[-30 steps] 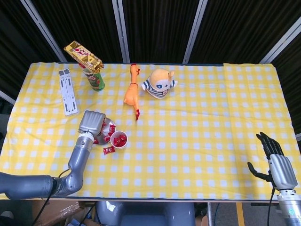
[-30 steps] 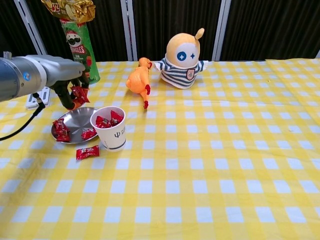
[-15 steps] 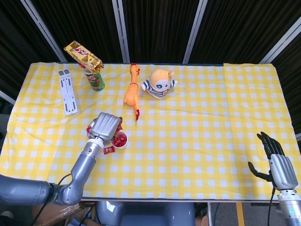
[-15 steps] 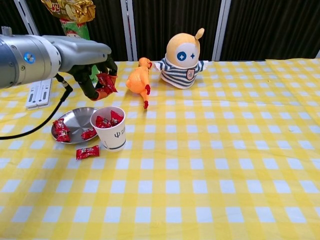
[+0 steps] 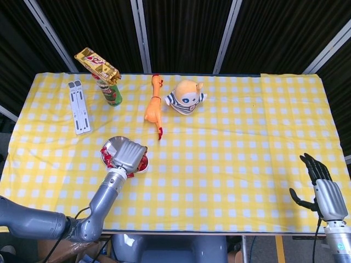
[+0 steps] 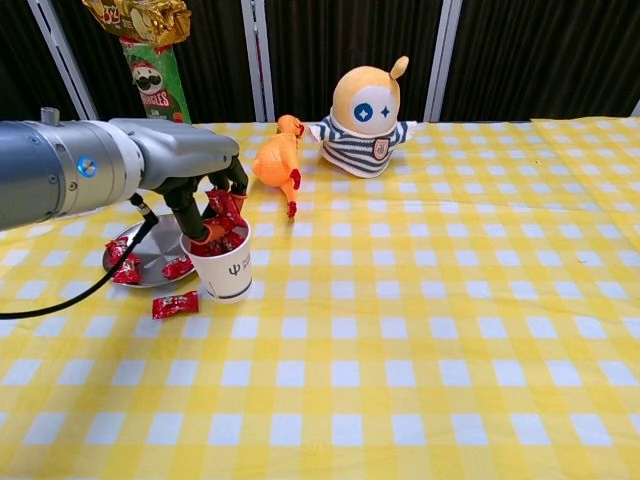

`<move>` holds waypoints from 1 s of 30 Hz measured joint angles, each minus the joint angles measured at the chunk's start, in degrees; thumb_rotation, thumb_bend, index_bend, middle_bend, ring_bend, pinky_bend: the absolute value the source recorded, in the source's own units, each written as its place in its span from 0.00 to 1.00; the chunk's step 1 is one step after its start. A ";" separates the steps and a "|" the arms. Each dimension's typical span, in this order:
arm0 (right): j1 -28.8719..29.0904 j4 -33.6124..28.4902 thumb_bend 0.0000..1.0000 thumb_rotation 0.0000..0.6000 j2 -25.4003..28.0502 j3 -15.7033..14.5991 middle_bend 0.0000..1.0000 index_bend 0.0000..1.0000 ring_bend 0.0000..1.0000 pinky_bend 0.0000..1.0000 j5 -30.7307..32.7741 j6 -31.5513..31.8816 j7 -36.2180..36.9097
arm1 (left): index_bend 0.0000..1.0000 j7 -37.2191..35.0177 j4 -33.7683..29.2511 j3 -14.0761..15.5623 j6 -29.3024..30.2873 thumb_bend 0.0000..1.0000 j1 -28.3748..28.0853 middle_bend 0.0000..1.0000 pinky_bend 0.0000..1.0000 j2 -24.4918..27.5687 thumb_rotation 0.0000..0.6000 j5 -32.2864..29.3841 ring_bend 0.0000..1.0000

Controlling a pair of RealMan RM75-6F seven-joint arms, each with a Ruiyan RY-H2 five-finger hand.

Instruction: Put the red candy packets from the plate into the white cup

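Note:
My left hand [image 6: 205, 196] hovers right over the white cup [image 6: 228, 272] and grips a red candy packet [image 6: 222, 207] just above its mouth. More red packets lie inside the cup. In the head view the left hand [image 5: 130, 155] covers about half of the cup. The metal plate [image 6: 150, 271] sits left of the cup with a few red packets [image 6: 125, 262] on it. One loose red packet [image 6: 175, 304] lies on the cloth in front of the plate. My right hand [image 5: 323, 192] hangs at the table's near right corner, fingers apart, holding nothing.
An orange rubber chicken [image 6: 277, 160] and a striped plush toy [image 6: 366, 120] stand behind the cup. A green chips can [image 6: 155, 85] with a snack bag on top stands at the back left, beside a white folded stand [image 5: 78, 106].
My left hand has carried the red packet from above the plate rightward to just over the cup's mouth. The right hand has not moved.

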 measured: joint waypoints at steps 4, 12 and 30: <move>-0.02 -0.02 0.41 1.00 -0.03 0.01 0.00 0.00 0.00 0.00 -0.03 0.08 -0.01 | 0.48 -0.13 -0.06 0.27 -0.19 0.41 -0.19 0.55 0.94 0.14 1.00 -0.19 0.91; -0.07 -0.03 0.41 1.00 -0.07 -0.01 0.00 0.00 0.00 0.00 -0.23 0.29 -0.01 | 0.47 -0.50 -0.88 0.56 -0.04 0.38 -0.34 0.53 0.94 1.03 1.00 -0.06 0.91; -0.09 0.02 0.41 1.00 -0.14 -0.06 0.00 0.00 0.00 0.00 -0.59 0.55 0.18 | 0.48 -0.73 -2.95 1.25 0.73 0.38 -0.70 0.52 0.94 3.16 1.00 -0.37 0.91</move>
